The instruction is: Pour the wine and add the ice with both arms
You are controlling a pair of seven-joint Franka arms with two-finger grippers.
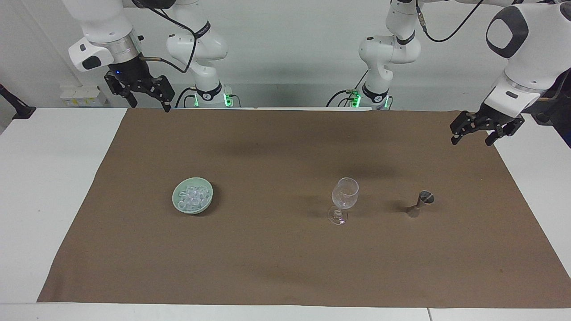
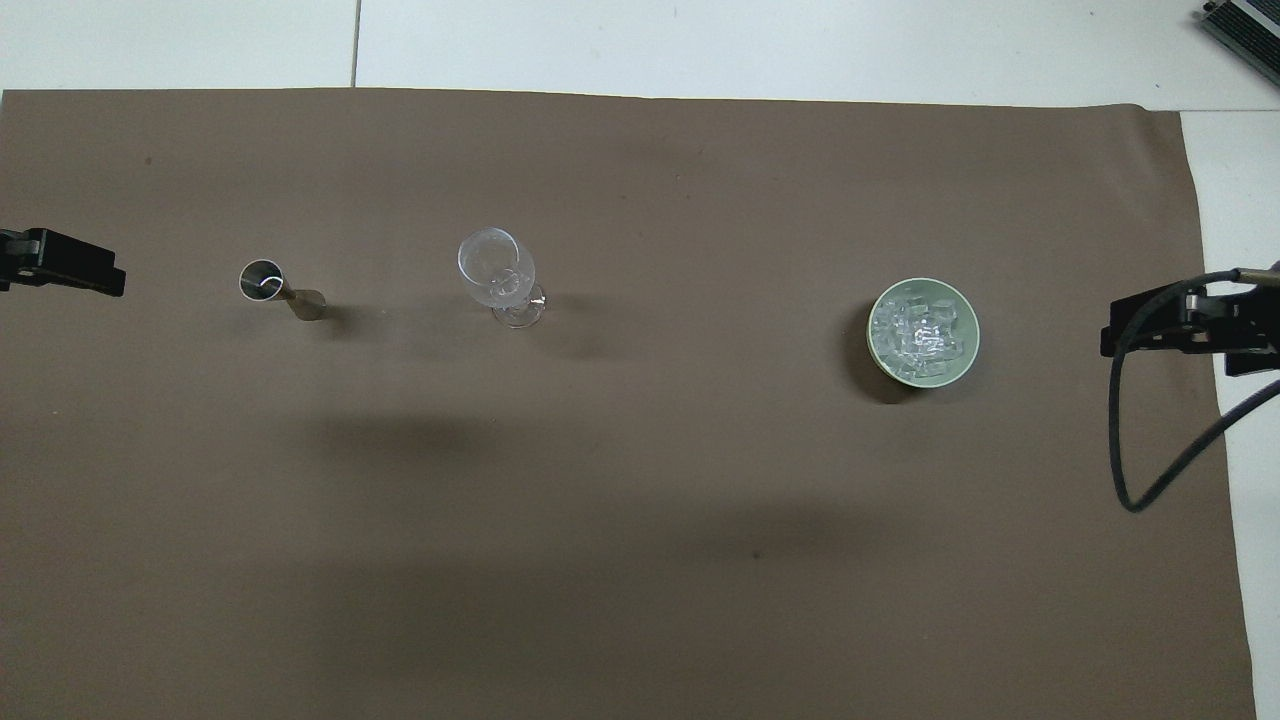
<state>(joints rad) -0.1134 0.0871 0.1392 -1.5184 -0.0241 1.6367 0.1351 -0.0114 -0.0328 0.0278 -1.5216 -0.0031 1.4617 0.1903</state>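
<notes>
A pale green bowl (image 1: 192,211) holds the ice (image 1: 193,196), a heap of small clear cubes, toward the right arm's end of the brown cloth. A clear stemmed glass (image 1: 344,195) stands upright mid-cloth, and a small steel jigger (image 1: 423,201) stands beside it toward the left arm's end. My right gripper (image 1: 151,106) hangs open and empty over the cloth's corner near its base. My left gripper (image 1: 471,140) is open and empty, over the cloth's edge at the left arm's end. The overhead view shows the bowl (image 2: 971,340), ice (image 2: 920,328), glass (image 2: 495,265), jigger (image 2: 262,279), left gripper (image 2: 62,275) and right gripper (image 2: 1175,326).
The brown cloth (image 1: 285,263) covers most of the white table (image 1: 40,187). A black cable (image 2: 1140,450) loops from the right wrist over the cloth's edge. A dark device (image 2: 1245,25) lies at the table's corner.
</notes>
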